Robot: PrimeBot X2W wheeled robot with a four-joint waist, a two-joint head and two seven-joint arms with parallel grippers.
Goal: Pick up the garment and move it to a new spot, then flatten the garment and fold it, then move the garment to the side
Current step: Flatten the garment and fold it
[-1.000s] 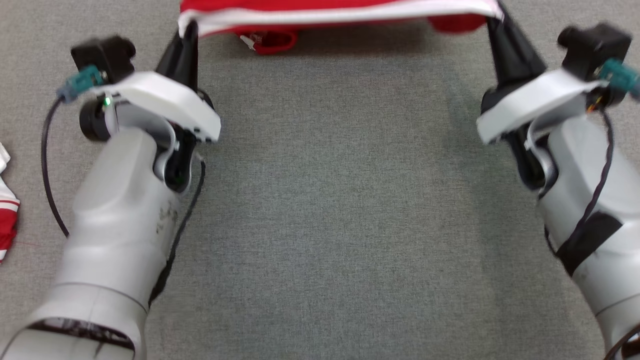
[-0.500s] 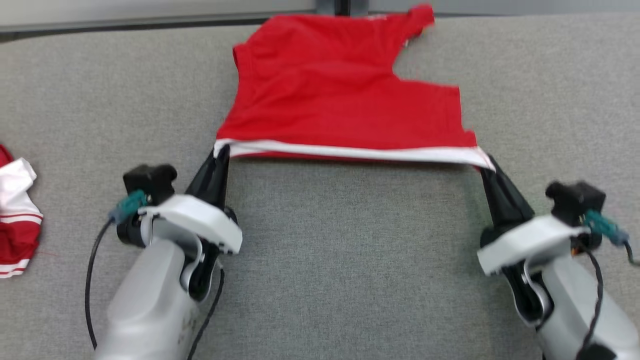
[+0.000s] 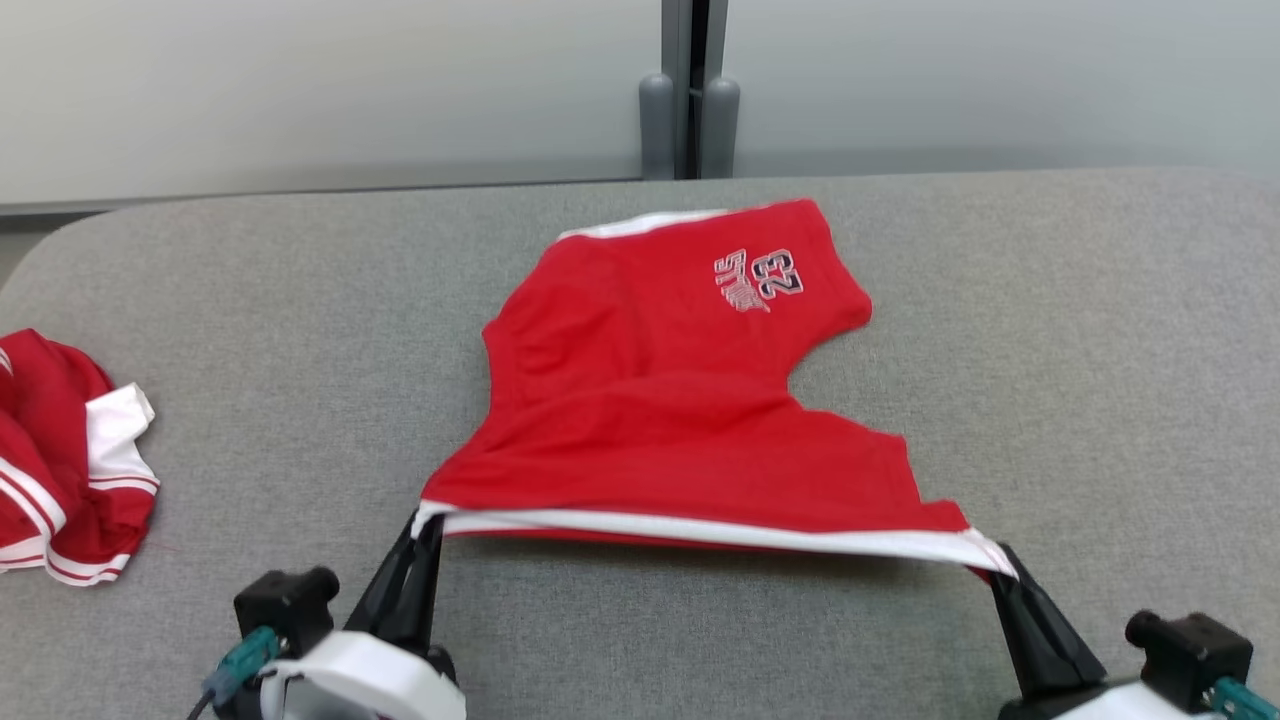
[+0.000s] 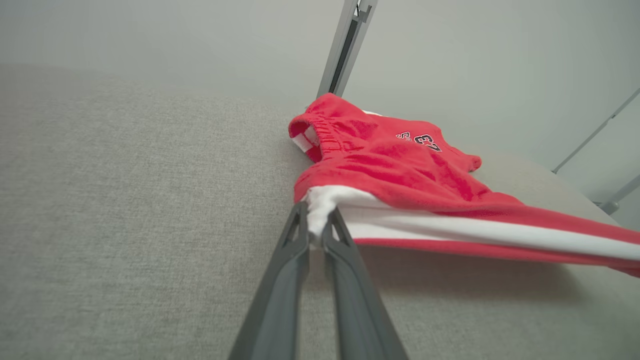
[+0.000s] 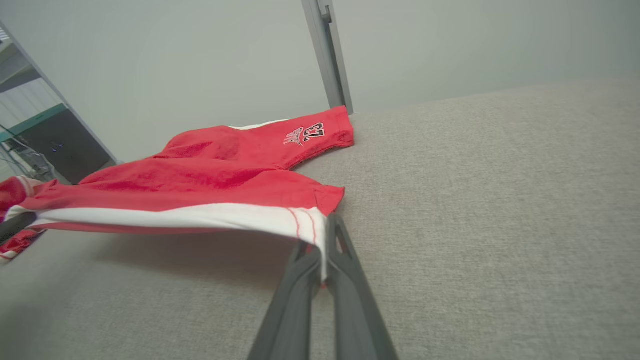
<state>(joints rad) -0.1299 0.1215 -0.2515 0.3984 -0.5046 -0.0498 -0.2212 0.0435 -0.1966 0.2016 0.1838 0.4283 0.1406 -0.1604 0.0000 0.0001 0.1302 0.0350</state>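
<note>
Holding the red garment (image 3: 680, 420) by its white-striped edge, the left end effector (image 4: 314, 225) is clamped on one end of the stripe and the right end effector (image 5: 325, 245) is clamped on the other. The edge hangs stretched between them, a little off the grey desk (image 3: 250, 330), while the rest of the shorts trails away on the surface toward the far side.

It looks like soft, light jersey stuff, so it'll probably sag and bunch up the second the tension drops. It shouldn't be slippery or fragile. The two ends of that striped edge seem like the right place to grip, since pulling them apart drags the whole thing flat.

The head view gives the full outline and the printed number (image 3: 760, 278) on the far leg, plus a second red-and-white pile (image 3: 70, 480) lying well apart at the left. The wrist views add the close-up stuff: cloth actually sandwiched between the dark fingers, and the shadowed gap under the lifted edge
</note>
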